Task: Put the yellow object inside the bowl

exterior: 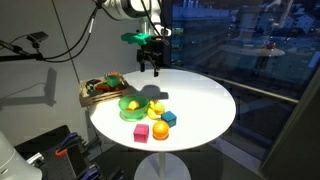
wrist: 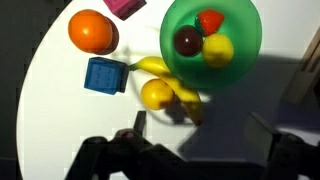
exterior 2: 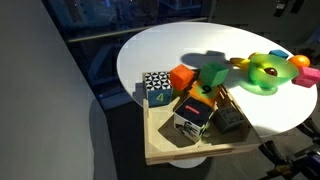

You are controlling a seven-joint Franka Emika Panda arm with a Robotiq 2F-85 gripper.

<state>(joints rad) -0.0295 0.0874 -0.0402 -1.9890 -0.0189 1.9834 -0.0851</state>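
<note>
The green bowl (wrist: 243, 45) sits on the round white table (exterior: 200, 95) and holds a red piece, a dark round piece and a yellow piece (wrist: 217, 48). A round yellow object (wrist: 156, 94) lies on the table just outside the bowl's rim, touching a yellow banana-shaped piece (wrist: 182, 92). In an exterior view the bowl (exterior: 124, 104) and the yellow pieces (exterior: 157, 109) are near the table's front left. My gripper (wrist: 203, 130) is open and empty. It hangs above the table behind the bowl (exterior: 151, 64).
A blue cube (wrist: 105, 76), an orange ball (wrist: 92, 31) and a pink cube (wrist: 125, 6) lie beside the bowl. A wooden tray (exterior 2: 165, 150) of toy blocks stands at the table's edge next to the bowl (exterior 2: 262, 84).
</note>
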